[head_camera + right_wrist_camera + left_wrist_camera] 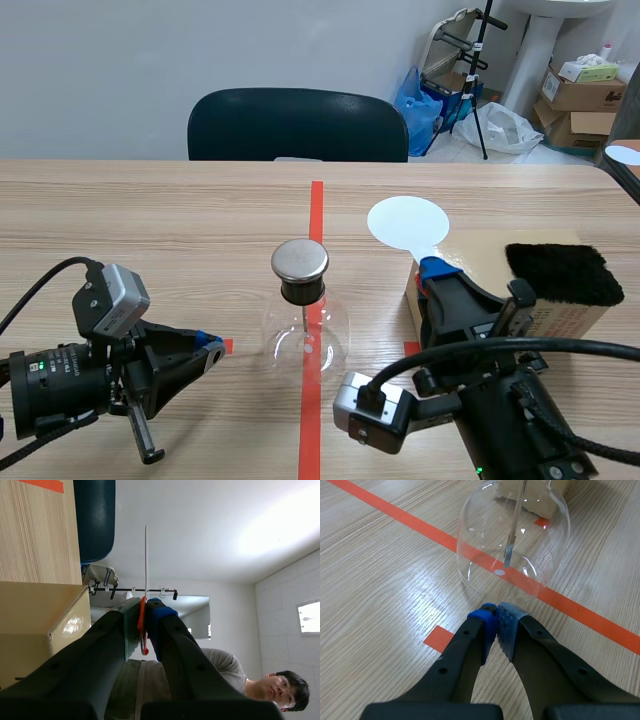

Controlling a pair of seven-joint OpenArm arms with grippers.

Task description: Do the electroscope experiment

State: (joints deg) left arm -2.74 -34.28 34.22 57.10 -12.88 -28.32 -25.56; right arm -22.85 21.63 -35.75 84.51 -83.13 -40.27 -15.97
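The electroscope (305, 322), a clear glass flask with a round metal cap (299, 259), stands on the red centre line. My left gripper (212, 350) lies low on the table just left of it, shut on nothing. In the left wrist view the flask (470, 545) sits right ahead of the closed left gripper (496, 611), with the metal leaf (508, 555) hanging inside. My right gripper (437, 268) is shut on the orange handle (142, 615) of a white round disc (407, 222), which is held flat, to the right of the cap and a little beyond it. The disc (146, 560) appears edge-on above the right gripper (142, 605).
A beige box (480, 255) sits at the right by my right arm, with a black fur pad (563, 272) on top. A dark chair (297, 125) stands behind the table's far edge. A person shows in the right wrist view behind the fingers.
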